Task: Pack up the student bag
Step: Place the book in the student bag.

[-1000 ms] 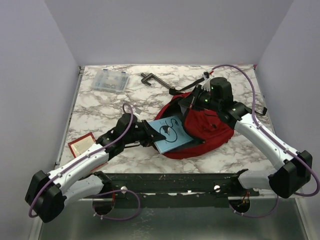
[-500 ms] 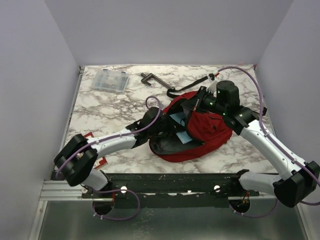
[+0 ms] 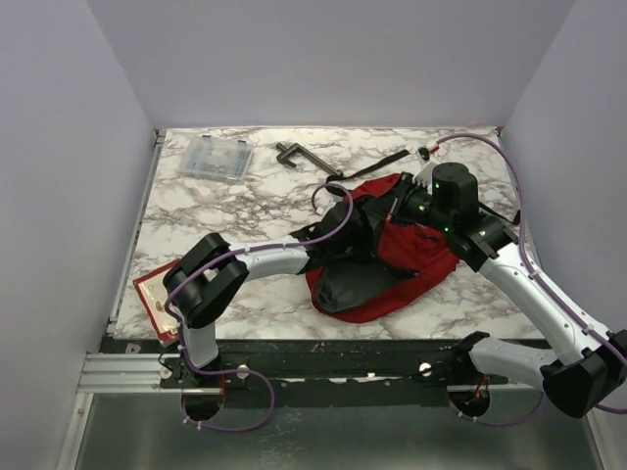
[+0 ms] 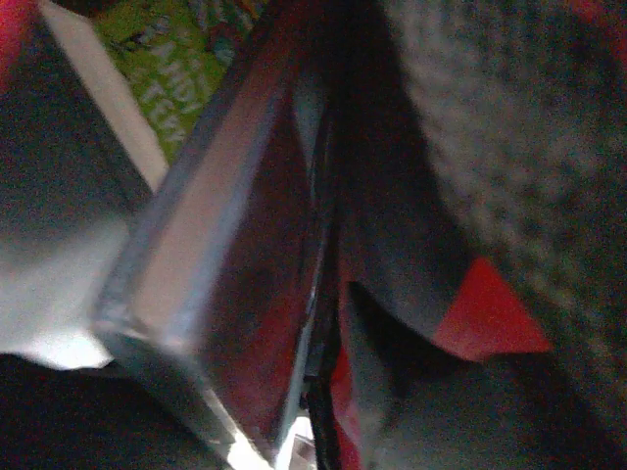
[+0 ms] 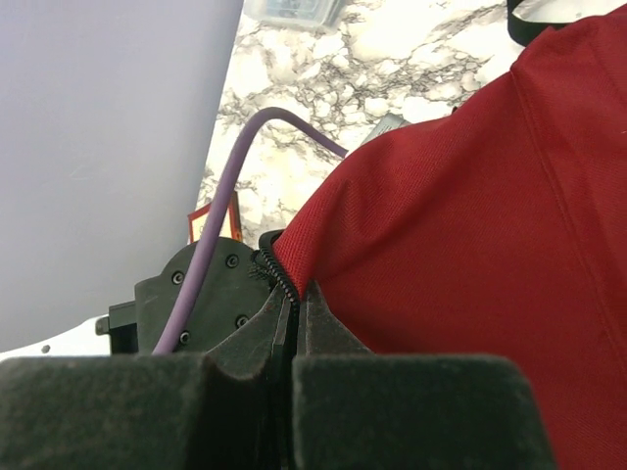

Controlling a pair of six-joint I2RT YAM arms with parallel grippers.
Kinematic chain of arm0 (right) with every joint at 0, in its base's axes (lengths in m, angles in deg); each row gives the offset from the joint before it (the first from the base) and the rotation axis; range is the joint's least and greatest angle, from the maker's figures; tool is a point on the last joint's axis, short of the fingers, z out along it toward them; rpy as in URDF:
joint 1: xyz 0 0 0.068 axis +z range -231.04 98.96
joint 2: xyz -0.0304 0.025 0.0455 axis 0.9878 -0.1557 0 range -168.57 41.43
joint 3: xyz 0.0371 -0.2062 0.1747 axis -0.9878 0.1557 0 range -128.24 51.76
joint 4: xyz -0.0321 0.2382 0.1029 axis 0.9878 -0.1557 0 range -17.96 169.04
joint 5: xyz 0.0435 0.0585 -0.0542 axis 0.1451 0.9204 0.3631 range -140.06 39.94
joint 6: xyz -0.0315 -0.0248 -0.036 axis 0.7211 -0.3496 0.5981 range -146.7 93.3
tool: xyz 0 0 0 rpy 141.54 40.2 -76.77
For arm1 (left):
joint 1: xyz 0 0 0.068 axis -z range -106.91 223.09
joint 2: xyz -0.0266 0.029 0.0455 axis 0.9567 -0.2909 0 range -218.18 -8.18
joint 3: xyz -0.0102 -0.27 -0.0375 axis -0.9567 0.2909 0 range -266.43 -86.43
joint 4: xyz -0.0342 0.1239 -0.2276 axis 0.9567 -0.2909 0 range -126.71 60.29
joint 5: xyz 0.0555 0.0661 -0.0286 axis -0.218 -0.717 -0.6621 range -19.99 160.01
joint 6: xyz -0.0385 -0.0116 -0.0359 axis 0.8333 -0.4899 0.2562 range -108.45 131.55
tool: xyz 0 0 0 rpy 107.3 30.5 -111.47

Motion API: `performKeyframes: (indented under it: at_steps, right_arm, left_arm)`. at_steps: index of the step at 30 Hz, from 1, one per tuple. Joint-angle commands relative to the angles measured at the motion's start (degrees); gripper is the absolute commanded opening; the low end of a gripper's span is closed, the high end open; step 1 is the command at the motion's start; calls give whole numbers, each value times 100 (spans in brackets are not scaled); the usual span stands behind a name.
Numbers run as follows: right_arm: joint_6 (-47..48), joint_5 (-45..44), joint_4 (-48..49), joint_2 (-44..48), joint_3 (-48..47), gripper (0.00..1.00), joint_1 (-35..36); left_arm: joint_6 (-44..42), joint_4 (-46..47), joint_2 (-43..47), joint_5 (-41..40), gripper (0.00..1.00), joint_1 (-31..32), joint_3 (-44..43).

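Note:
The student bag (image 3: pixel 416 257), a red backpack, lies right of the table's centre with its dark opening facing left. My right gripper (image 3: pixel 398 209) is shut on the bag's zipper edge (image 5: pixel 286 286) and holds the opening up; red fabric (image 5: pixel 470 196) fills its wrist view. My left arm (image 3: pixel 294 257) reaches into the opening, and its gripper is hidden inside the bag in the top view. The left wrist view is dark and blurred: a flat book-like panel (image 4: pixel 225 255) edge-on, a green printed cover (image 4: pixel 176 59), red lining (image 4: pixel 490 315). Its fingers show dark and blurred at the bottom.
A clear plastic box (image 3: pixel 216 158) and a black clamp-shaped tool (image 3: pixel 299 155) lie at the back left. A black strap (image 3: pixel 372 166) trails behind the bag. A red-framed flat item (image 3: pixel 157 292) lies at the front left edge. Walls close in the left and right sides.
My left arm has pushed the blue book to the right into the bag; the book no longer shows from above. My right gripper has kept hold of the zipper edge, shifting slightly right.

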Motion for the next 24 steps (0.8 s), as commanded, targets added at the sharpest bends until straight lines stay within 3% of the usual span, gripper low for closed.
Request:
performKeyframes:
  at_steps: [1, 6, 9, 12, 15, 18, 24]
  right_arm:
    - [154, -111, 86, 248, -8, 1, 6]
    - [189, -91, 88, 286, 49, 1, 7]
    - [183, -61, 96, 272, 71, 1, 8]
    - [121, -21, 122, 288, 120, 1, 8]
    - [29, 94, 217, 327, 200, 1, 8]
    - [-52, 150, 253, 352, 246, 1, 6]
    - [-315, 451, 553, 378, 391, 0, 7]
  left_arm:
    - [-17, -682, 38, -153, 53, -5, 86]
    - [23, -698, 321, 114, 57, -4, 630]
    - [-103, -697, 442, 114, 14, -4, 809]
    - [-108, -699, 495, 20, 0, -12, 866]
    - [-66, -631, 310, 214, 0, -55, 679]
    - [18, 36, 124, 300, 0, -84, 552]
    - [149, 214, -261, -388, 0, 77, -156]
